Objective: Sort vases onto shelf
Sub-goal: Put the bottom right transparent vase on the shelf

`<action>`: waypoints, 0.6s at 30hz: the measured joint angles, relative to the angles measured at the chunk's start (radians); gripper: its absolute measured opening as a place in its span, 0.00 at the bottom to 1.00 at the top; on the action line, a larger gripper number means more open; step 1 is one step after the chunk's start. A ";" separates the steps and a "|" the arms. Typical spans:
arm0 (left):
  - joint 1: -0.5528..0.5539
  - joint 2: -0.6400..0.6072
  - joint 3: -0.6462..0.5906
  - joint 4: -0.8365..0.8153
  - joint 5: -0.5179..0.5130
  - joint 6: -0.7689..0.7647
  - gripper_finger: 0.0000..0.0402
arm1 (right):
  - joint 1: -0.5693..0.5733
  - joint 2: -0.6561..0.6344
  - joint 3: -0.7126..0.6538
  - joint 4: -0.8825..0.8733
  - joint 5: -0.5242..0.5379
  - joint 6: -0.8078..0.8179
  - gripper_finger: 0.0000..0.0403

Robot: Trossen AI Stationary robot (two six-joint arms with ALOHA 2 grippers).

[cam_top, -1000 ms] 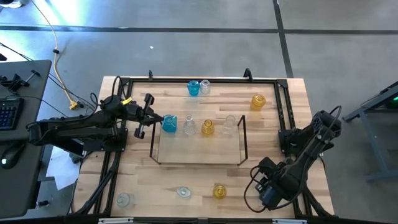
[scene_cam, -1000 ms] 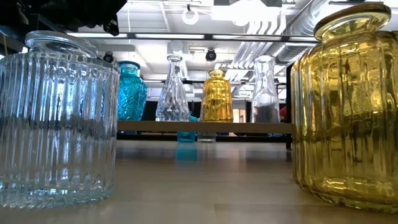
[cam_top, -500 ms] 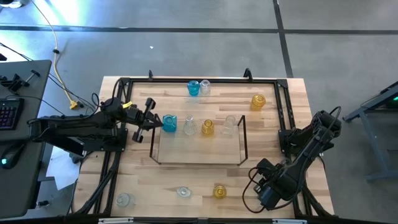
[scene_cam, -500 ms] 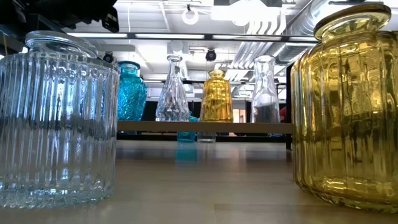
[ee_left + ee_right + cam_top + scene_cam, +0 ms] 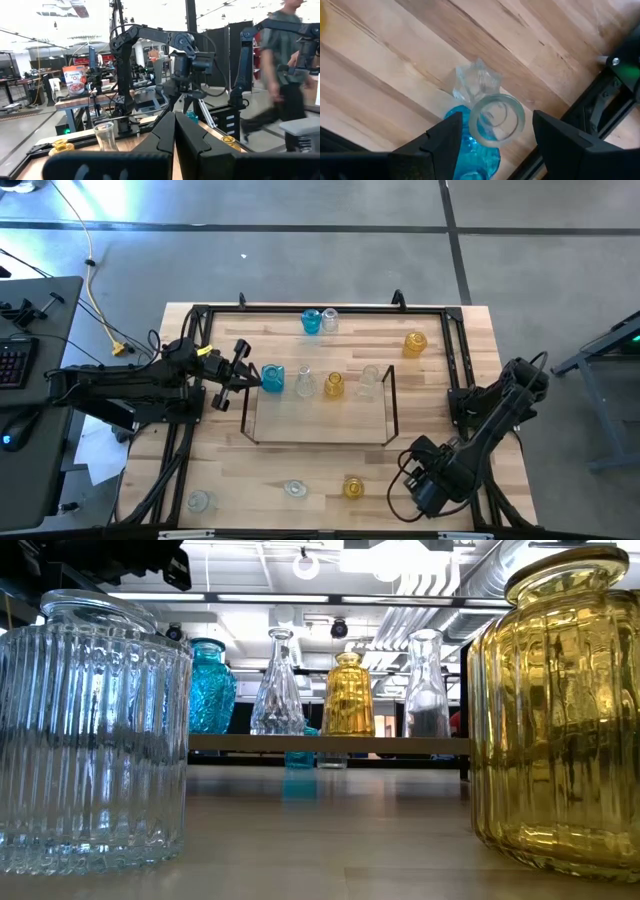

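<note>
Wooden worktop point(image 5: 300, 465) carries the shelf point(image 5: 318, 418) with four vases; left claw point(image 5: 243, 370) pressed together beside it, right claw point(image 5: 425, 492) spread, holding nothing.

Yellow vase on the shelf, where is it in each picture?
High view: the yellow vase is third from the left in the row on the shelf.
Low view: near the middle, again third in the row.
Left wrist view: cannot pick it out for sure.
Right wrist view: not in it.
Shared landmark: the blue vase starts the row's left end in the high and low views.
</note>
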 joint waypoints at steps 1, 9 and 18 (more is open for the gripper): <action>0.000 0.000 0.000 0.000 0.000 0.000 0.00 | 0.000 0.000 -0.013 0.017 -0.003 -0.003 0.55; 0.000 0.000 0.000 0.000 0.000 0.000 0.00 | -0.015 -0.002 -0.056 0.032 -0.035 -0.070 0.50; 0.000 0.000 -0.001 -0.044 0.000 0.008 0.00 | -0.088 -0.039 -0.052 0.039 -0.022 -0.153 0.28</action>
